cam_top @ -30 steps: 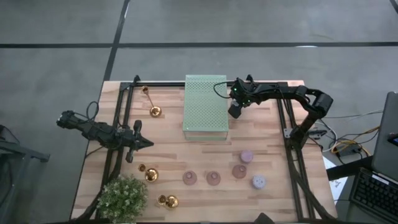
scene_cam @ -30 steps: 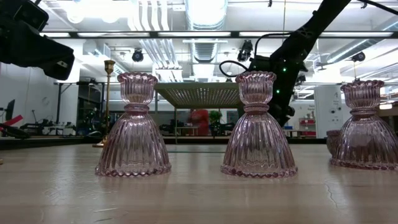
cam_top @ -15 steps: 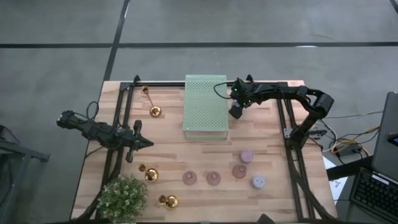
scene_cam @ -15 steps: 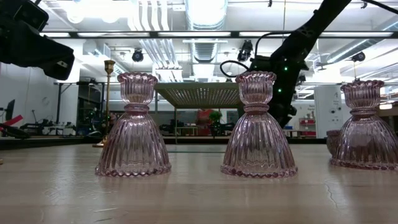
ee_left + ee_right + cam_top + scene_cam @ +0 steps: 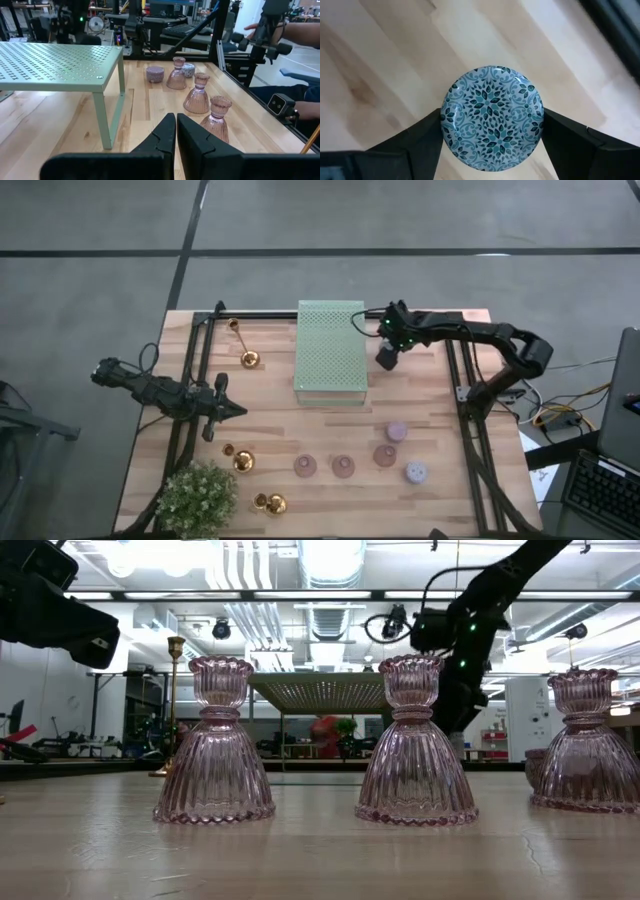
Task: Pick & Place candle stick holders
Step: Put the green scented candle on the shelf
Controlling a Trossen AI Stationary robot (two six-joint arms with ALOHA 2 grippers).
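My right gripper (image 5: 386,360) points down just right of the pale green perforated stand (image 5: 330,350) and is shut on a squat round holder with a blue-teal patterned face (image 5: 492,115). One lavender holder, one blue-and-white holder and three pink glass holders (image 5: 343,467) (image 5: 416,740) stand on their bases near the table's near edge. One gold holder (image 5: 243,358) stands at the far left, and two more (image 5: 243,461) (image 5: 270,503) sit near the plant. My left gripper (image 5: 235,410) is shut and empty at the table's left. My right gripper pinches the holder between its two fingers (image 5: 427,135), on opposite sides of its round rim (image 5: 540,120). The fingers come from above, pointing down. The patterned face is turned toward the wrist, and bare table wood shows below it. The holder's underside is clear of the table.
The green stand (image 5: 55,65) stands on thin legs mid-table, far side. A bushy potted plant (image 5: 197,495) is at the near left corner. Black frame rails (image 5: 470,430) run along both sides. A person's arm (image 5: 295,30) shows beyond the table's near edge.
My right gripper has risen and gone a little toward the table's right edge, away from the green stand, with the patterned holder still between its fingers.
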